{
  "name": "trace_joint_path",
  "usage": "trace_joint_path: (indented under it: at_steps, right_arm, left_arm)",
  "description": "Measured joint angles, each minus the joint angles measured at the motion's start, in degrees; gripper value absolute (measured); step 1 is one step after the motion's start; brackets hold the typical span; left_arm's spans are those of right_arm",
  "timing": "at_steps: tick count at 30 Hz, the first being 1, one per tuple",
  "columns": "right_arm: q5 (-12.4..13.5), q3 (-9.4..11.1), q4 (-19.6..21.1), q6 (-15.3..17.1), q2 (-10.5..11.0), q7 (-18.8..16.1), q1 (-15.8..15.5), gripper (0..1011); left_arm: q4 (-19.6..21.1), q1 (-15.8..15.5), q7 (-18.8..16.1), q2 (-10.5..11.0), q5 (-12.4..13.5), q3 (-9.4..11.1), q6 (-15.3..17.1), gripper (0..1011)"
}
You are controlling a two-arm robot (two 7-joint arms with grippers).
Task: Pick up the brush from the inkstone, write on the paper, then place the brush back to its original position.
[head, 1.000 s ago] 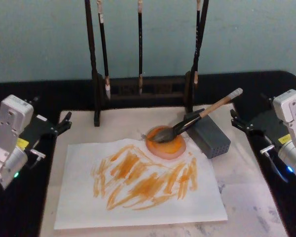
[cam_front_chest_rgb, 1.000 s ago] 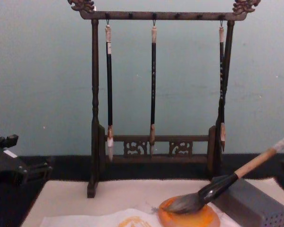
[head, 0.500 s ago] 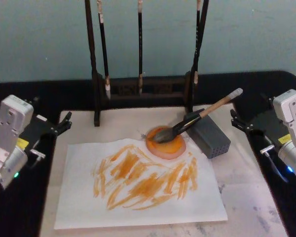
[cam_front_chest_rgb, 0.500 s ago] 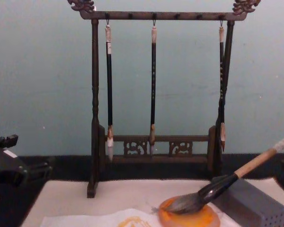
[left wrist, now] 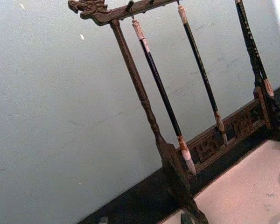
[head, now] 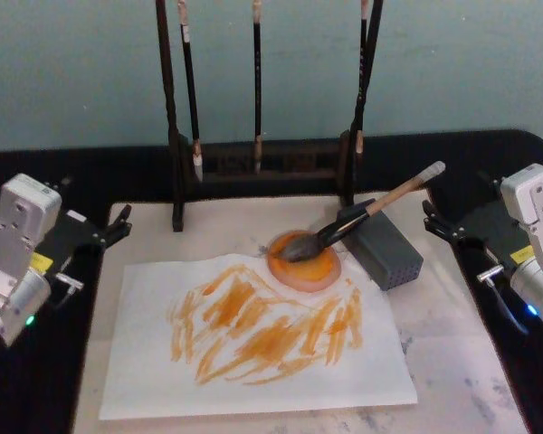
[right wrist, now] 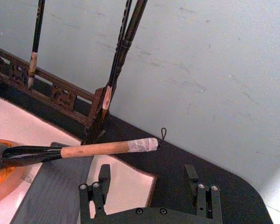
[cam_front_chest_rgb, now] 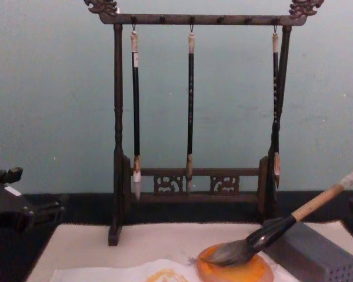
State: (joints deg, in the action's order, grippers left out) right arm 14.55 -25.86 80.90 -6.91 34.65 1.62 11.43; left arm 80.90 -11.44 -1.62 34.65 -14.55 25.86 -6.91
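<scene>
Head view: the large plain beige mat (head: 452,362) covers the middle of the dark table, and it lies as it did a second ago. On its near part lies the thin white sheet of paper (head: 145,380), streaked with orange strokes; no stroke has been added. At the mat's far edge stands the dark carved wooden brush stand (cam_front_chest_rgb: 117,147) with three thin dark brushes (cam_front_chest_rgb: 190,106) hanging from its top rail, unchanged.

The left gripper (head: 119,226) hovers at the mat's left edge, well apart from the paper's marks, its fingers spread and holding nothing. The right gripper (head: 432,221) hovers at the mat's right edge, near the brush's handle end but not touching it; its fingers (right wrist: 104,175) stand wide apart (the right wrist view shows this plainly). Neither gripper has shifted noticeably from the earlier frames.

The grey rectangular dotted block (head: 389,253) sits just right of the inkstone. The large calligraphy brush (head: 344,226), with pale wooden handle and white wrapped end, leans on that block, its dark bristle head resting on the small round flat orange inkstone (head: 317,271) at the paper's far right corner, exactly as before.
</scene>
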Motion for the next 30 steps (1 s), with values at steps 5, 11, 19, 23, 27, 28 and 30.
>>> trace_joint_path:
  at_steps: [5,11,19,23,27,28,30]
  right_arm:
    - [0.0,0.0,0.0,0.0,0.0,0.0,0.0,1000]
    - [0.0,0.0,0.0,0.0,0.0,0.0,0.0,1000]
    - [0.0,0.0,0.0,0.0,0.0,0.0,0.0,1000]
    - [0.7,0.6,0.4,0.1,-0.1,-0.7,-0.4,1000]
    - [3.9,2.2,1.5,0.8,-0.5,-3.1,-1.3,1000]
    - [5.4,2.9,1.9,1.3,-0.7,-4.2,-1.5,1000]
    - [7.0,3.6,2.2,2.0,-1.0,-5.4,-1.8,1000]
  left_arm:
    - [0.0,0.0,0.0,0.0,0.0,0.0,0.0,1001]
    - [0.0,0.0,0.0,0.0,0.0,0.0,0.0,1001]
    - [0.0,0.0,0.0,0.0,0.0,0.0,0.0,1001]
    - [0.0,0.0,0.0,0.0,0.0,0.0,0.0,1001]
    - [0.0,0.0,0.0,0.0,0.0,0.0,0.0,1001]
    - [0.0,0.0,0.0,0.0,0.0,0.0,0.0,1001]
    - [0.0,0.0,0.0,0.0,0.0,0.0,0.0,1001]
